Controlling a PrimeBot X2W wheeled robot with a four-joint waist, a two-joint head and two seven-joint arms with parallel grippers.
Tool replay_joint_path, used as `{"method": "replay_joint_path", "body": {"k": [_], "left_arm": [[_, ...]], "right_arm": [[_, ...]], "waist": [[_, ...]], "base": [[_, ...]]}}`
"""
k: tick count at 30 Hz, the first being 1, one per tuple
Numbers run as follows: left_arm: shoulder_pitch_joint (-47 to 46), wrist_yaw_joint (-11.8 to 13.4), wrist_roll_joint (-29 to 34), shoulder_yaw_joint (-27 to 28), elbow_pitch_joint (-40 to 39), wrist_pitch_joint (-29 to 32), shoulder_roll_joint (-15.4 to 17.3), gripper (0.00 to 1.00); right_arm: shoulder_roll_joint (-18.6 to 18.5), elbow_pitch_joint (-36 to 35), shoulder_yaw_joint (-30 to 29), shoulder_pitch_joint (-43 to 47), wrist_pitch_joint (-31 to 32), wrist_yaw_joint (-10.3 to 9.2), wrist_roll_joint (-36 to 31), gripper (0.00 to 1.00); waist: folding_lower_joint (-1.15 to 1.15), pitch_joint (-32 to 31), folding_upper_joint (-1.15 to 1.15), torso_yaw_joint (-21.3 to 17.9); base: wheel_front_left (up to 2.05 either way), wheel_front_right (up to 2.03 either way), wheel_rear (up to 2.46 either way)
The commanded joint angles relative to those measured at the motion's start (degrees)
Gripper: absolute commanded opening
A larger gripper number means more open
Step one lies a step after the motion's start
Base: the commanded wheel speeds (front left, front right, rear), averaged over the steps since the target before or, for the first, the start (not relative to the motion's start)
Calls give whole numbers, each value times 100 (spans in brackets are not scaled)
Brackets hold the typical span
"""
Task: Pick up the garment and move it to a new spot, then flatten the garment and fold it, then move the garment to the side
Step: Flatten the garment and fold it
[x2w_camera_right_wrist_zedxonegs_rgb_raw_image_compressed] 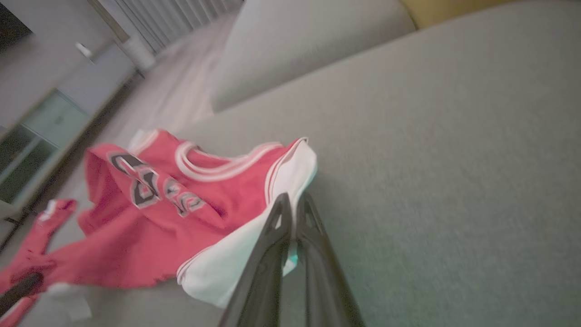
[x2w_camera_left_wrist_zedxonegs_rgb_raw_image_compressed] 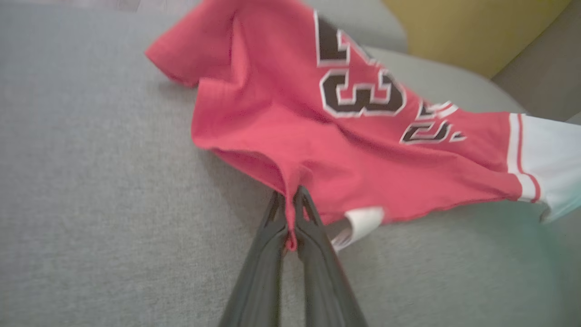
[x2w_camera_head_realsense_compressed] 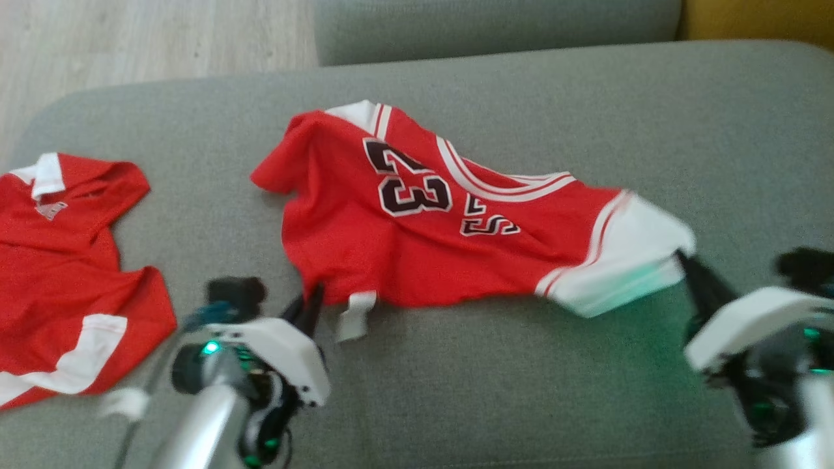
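Nearest: left gripper (x2w_camera_head_realsense_compressed: 311,305), low left over the grey seat cushion (x2w_camera_head_realsense_compressed: 521,404); its fingers are pinched narrow on a fold of the red bottom hem of the jersey (x2w_camera_head_realsense_compressed: 417,247), just left of the white tag (x2w_camera_head_realsense_compressed: 355,316). Jersey lies mid-cushion, number side up, rumpled, far-left corner curled under; its right end is lifted slightly off the seat. Right gripper (x2w_camera_head_realsense_compressed: 690,268) is at the near right; fingers are closed tight on the corner of the white side panel, cloth showing between them in the right wrist view.

Step looks like pick-up for the move to a new spot. Advice: raise both ends together and level; keep the hem taut between the grippers so the body hangs flat and doesn't bunch; lift the curled far corner clear before translating, else it drags on the cushion. Left pinch holds little cloth; judged the likelier to slip under a quick pull.

Around, left to right: second red garment (x2w_camera_head_realsense_compressed: 58,273) on the near-left of the seat, well apart from the jersey but beside the left arm's path; wood floor (x2w_camera_head_realsense_compressed: 130,39) far left; backrest (x2w_camera_head_realsense_compressed: 495,26) far centre; yellow cushion (x2w_camera_head_realsense_compressed: 756,19) far right. Set-down room is mostly to the right and far side.
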Motion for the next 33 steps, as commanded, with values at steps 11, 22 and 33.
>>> {"method": "replay_joint_path", "body": {"k": [11, 22, 33], "left_arm": [[1073, 194, -1405, 1207, -5160, 1198, 855, 0], [-165, 416, -2285, 1756, -7277, 2191, 1170, 0], [-2051, 513, -2505, 1565, -6341, 2998, 1368, 0]], "right_arm": [[299, -3740, -1350, 476, 945, 43, 1730, 0], [465, -5332, -2589, -928, 2150, 43, 2743, 0], [481, -4462, -2521, -3078, 3603, 43, 1866, 0]], "waist": [[0, -334, 0, -15], [0, -361, 0, -159], [0, 525, 0, -285]], "base": [[0, 0, 0], [0, 0, 0], [0, 0, 0]]}}
